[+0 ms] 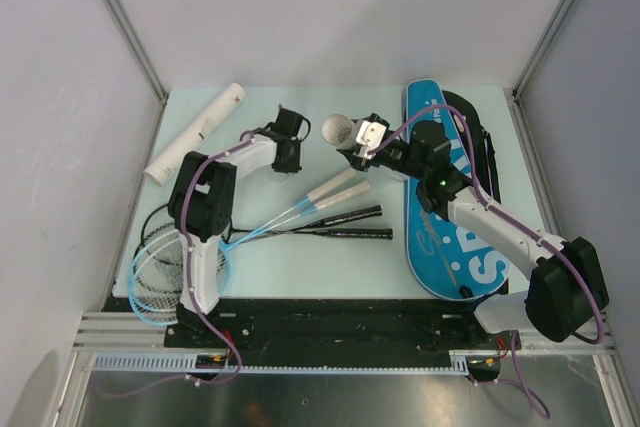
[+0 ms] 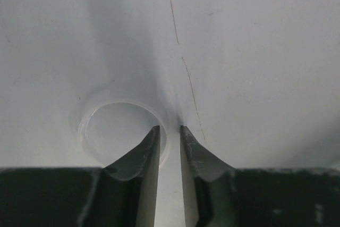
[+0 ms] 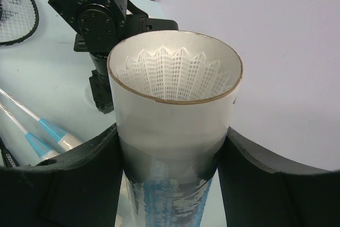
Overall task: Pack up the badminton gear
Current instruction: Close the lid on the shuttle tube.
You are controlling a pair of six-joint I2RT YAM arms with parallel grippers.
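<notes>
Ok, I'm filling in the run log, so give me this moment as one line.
right gripper holds open tube, shuttlecock inside | left gripper straddles clear cap rim, grip unclear | rackets, bag on table

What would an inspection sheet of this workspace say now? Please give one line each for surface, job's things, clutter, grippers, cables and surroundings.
Surface: pale table, fine scratches in the left wrist view.
Job's things: rackets lie overlapping, heads near left, handles toward the middle; spare tube lies far left; held tube has a shuttlecock inside; blue bag lies on the right, under the right arm.
Clutter: nothing seen.
Grippers: right gripper, jaws shut on the held tube; left gripper, jaws nearly together astride the rim of a clear ring, pinch not certain.
Cables: purple cables run along both arms.
Surroundings: pale walls, metal frame posts.
</notes>
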